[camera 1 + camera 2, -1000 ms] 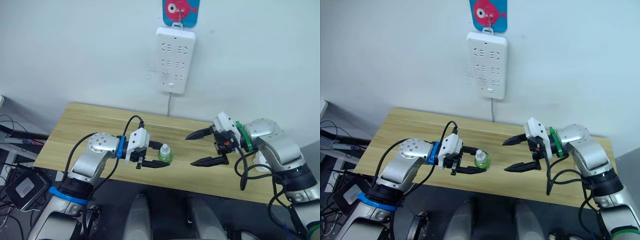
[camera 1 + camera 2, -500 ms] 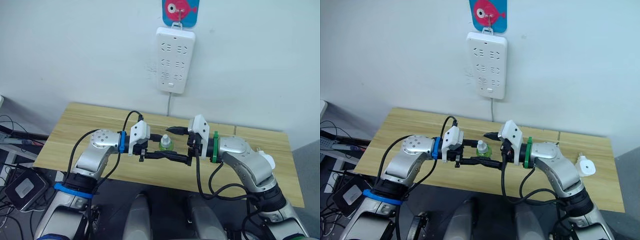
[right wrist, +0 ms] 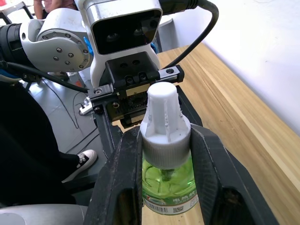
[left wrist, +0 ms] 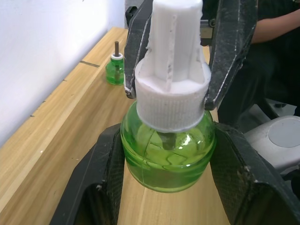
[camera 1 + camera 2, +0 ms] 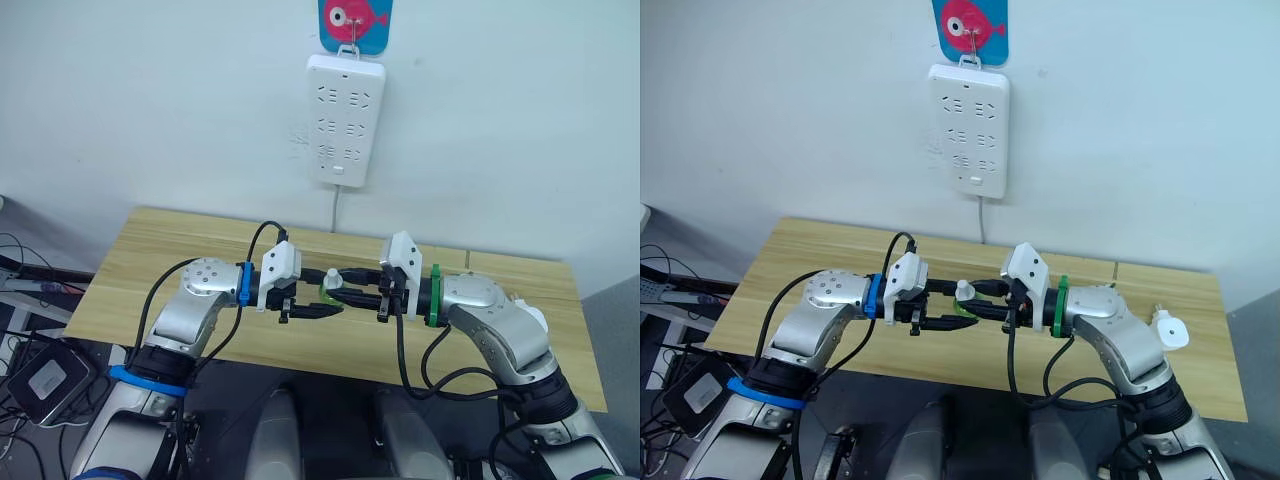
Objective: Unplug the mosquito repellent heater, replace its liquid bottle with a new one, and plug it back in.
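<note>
Left eye view: both arms meet over the front half of the wooden table [image 5: 160,250], their black fingers converging on one small green liquid bottle [image 5: 328,292] with a white cap [image 4: 169,70].

Left end effector [image 5: 318,301]: clamped on the bottle. In the left wrist view its two fingers [image 4: 101,183] press against opposite sides of the green glass body, which contains green liquid.

Right end effector [image 5: 352,297]: clamped on the same bottle at the cap. In the right wrist view its fingers [image 3: 123,187] bracket the ribbed white collar just above the green body; the left wrist view shows the same two fingers touching either side of the cap. The cap is in place on the bottle.

Bottle orientation: it is held between the two end effectors with the cap pointing up. It is held clear of the table.

Mosquito repellent heater [image 5: 1170,333]: lying on the table near its right end, just behind the right forearm, well apart from the held bottle. It is not plugged in.

Second green bottle [image 4: 114,68]: standing upright on the table in the left wrist view, without a white cap, a dark wick protruding from its neck.

White power strip [image 5: 343,120]: hanging on the wall above the table from a pink fish-shaped hook [image 5: 355,20], its cord running down behind the table. No plug is seated in its sockets.
</note>
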`<state>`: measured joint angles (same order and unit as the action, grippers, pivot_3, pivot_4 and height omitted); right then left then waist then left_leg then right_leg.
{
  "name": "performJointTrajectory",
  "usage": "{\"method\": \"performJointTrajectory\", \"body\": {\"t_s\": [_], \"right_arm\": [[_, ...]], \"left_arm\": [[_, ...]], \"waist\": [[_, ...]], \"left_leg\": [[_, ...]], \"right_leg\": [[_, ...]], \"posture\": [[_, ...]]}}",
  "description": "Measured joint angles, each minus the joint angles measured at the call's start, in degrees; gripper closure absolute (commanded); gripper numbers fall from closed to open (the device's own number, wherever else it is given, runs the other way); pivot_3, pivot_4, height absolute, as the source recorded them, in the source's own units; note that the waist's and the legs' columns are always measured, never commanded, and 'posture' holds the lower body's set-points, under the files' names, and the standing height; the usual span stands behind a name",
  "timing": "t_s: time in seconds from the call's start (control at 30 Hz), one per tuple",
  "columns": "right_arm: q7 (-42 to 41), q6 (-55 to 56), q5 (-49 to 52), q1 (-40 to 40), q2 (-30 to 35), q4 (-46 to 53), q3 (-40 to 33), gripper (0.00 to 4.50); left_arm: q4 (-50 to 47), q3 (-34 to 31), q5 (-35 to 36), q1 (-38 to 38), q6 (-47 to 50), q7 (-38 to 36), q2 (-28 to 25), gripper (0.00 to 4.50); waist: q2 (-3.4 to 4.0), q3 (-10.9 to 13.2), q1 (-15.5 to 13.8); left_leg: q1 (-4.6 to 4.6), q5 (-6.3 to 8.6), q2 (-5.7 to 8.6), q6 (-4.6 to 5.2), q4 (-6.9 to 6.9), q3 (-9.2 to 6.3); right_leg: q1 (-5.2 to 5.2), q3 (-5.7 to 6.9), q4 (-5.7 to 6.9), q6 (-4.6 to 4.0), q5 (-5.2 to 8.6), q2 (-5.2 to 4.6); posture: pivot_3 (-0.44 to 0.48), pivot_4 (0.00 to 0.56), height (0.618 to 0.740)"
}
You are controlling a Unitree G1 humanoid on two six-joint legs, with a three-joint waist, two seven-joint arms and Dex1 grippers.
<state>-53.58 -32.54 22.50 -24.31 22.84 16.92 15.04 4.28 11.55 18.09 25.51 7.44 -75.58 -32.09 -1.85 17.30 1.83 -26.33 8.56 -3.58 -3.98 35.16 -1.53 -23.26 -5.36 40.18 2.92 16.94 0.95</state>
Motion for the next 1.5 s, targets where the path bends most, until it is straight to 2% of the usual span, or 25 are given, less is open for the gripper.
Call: {"method": "performJointTrajectory", "body": {"t_s": [0.17, 0.27, 0.37, 0.5, 0.67, 0.73, 0.83, 0.93, 1.07, 1.27, 1.5], "right_arm": [[-17.9, 4.3, 1.6, -7.4, 3.4, -7.0, 4.3, 3.45], [-29.6, 9.1, 1.6, -12.1, 2.4, -13.4, 8.4, 3.45], [-34.2, 11.3, 1.4, -15.1, 0.6, -18.0, 10.0, 3.45], [-34.9, 12.2, 1.6, -17.3, 1.5, -20.7, 9.6, 2.08], [-34.7, 12.1, 1.5, -16.5, 9.4, -22.3, 3.0, 0.22], [-34.6, 12.0, 1.5, -14.6, 11.4, -22.2, 1.3, 0.06], [-32.0, 10.4, 1.6, -10.6, 12.8, -19.0, -0.6, 0.06], [-25.8, 6.9, 2.2, -6.7, 12.7, -12.1, -2.8, 0.06], [-13.4, 5.8, 0.2, -2.7, 6.4, -4.6, -2.9, 0.06], [2.1, 5.2, -4.8, -2.8, -4.0, -3.9, -0.3, 0.06], [5.4, 8.7, -9.8, -4.0, -5.5, -8.1, 3.0, 0.06]], "left_arm": [[-8.7, 1.0, 2.1, -4.9, 1.7, -3.6, -3.4, 2.27], [-14.5, 2.1, 3.5, -8.2, 2.9, -5.7, -6.0, 2.27], [-16.9, 1.9, 3.9, -9.4, 3.8, -6.1, -7.7, 2.27], [-17.2, 1.6, 4.0, -9.1, 5.0, -4.5, -7.7, 2.27], [-15.6, 1.6, 4.0, -9.0, 4.7, -3.7, -7.3, 2.27], [-14.1, 1.6, 3.7, -8.8, 4.5, -3.3, -7.0, 2.27], [-11.7, 1.5, 3.2, -7.4, 4.2, -2.1, -5.8, 2.27], [-7.8, 1.0, 2.7, -5.3, 3.1, -0.3, -4.2, 2.27], [-2.4, -0.3, 1.5, -2.3, 1.8, 2.6, -2.0, 2.27], [-0.2, -0.7, 0.7, -1.0, 0.7, 3.6, -1.3, 2.27], [0.4, -0.7, 0.5, 0.1, 0.6, 3.5, -1.2, 2.27]], "waist": [[0.01, 0.0, 0.1], [0.01, 0.0, -0.2], [0.0, 0.0, -0.4], [0.0, 0.0, -1.6], [-0.01, 0.0, -2.9], [-0.01, -0.1, -2.9], [0.0, -0.1, -2.7], [0.0, -0.1, -2.3], [-0.02, -0.1, -1.3], [-0.03, -0.1, -0.2], [-0.04, -0.1, -0.2]], "left_leg": [[0.07, 0.0, -0.04, 0.0, 0.0, 0.01], [0.17, 0.0, -0.04, 0.01, -0.03, -0.01], [0.18, -0.01, -0.04, 0.01, -0.02, -0.02], [0.17, -0.01, 0.01, 0.0, 0.01, 0.03], [0.16, -0.01, 0.0, 0.0, 0.01, 0.03], [0.17, -0.01, -0.03, 0.01, -0.01, 0.01], [0.17, -0.01, -0.03, 0.0, -0.03, 0.01], [0.17, -0.01, -0.01, 0.0, -0.01, 0.02], [0.19, -0.02, -0.02, -0.01, 0.04, 0.02], [0.19, -0.09, 0.0, -0.14, 0.03, 0.01], [0.19, -0.09, 0.02, -0.14, 0.04, 0.04]], "right_leg": [[0.02, 0.0, 0.01, 0.0, 0.0, 0.02], [0.09, 0.04, 0.03, -0.01, 0.0, 0.02], [0.08, 0.05, 0.08, -0.01, 0.0, 0.02], [0.09, 0.02, 0.07, -0.01, 0.01, -0.03], [0.08, 0.04, 0.05, -0.01, 0.01, -0.03], [0.07, 0.05, 0.05, -0.02, 0.01, 0.0], [0.05, 0.04, 0.09, -0.03, 0.01, 0.0], [0.05, 0.02, 0.11, -0.02, 0.01, 0.0], [0.05, 0.0, 0.21, -0.02, 0.01, 0.01], [0.03, -0.01, 0.29, -0.02, 0.01, 0.0], [0.03, -0.03, 0.3, -0.02, 0.01, -0.01]], "posture": [[0.092, 0.24, 0.74], [0.118, 0.232, 0.74], [0.136, 0.235, 0.74], [0.14, 0.232, 0.74], [0.109, 0.232, 0.74], [0.088, 0.23, 0.74], [0.075, 0.231, 0.74], [0.045, 0.236, 0.74], [0.036, 0.235, 0.74], [0.025, 0.238, 0.74], [0.029, 0.239, 0.74]]}}
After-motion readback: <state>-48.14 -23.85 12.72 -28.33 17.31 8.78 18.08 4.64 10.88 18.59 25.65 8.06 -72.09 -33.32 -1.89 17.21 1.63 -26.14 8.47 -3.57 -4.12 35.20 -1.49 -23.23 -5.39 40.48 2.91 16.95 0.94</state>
